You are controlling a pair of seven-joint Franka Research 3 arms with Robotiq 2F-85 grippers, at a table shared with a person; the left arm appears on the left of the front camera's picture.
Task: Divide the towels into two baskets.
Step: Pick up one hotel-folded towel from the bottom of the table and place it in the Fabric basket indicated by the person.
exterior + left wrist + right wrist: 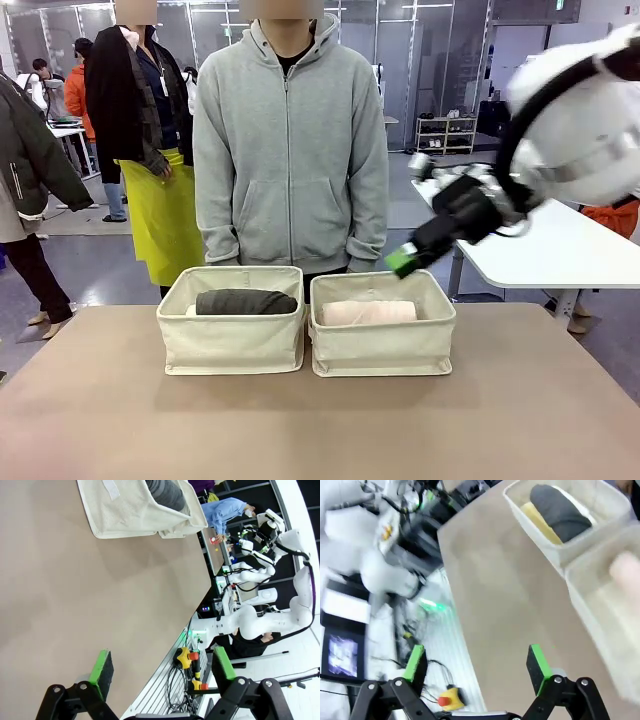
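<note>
From the front camera I see the dark grey towel roll [245, 301] lying lengthwise in the left cream canvas basket [232, 342], and the pale pink towel roll [367, 313] lying in the matching right cream canvas basket [382, 348]. The two baskets stand side by side, just touching, toward the far edge of the brown table [320, 430], in front of a person in a grey zip hoodie [290, 140].

My right wrist camera adds what the front one hides: a pale yellow towel roll [538, 521] sits under the grey one [560, 511] in that basket [555, 550]; the pink roll [625, 570] is a blur at the picture's edge.

The right claw [403, 260] hangs above the right basket's far corner; in its own view its green pads [537, 662] stand spread, holding nothing. The left claw [162, 669] is also spread and empty, hovering near the table's edge, well apart from the left basket [130, 515].

The near half of the table lies open and bare.
</note>
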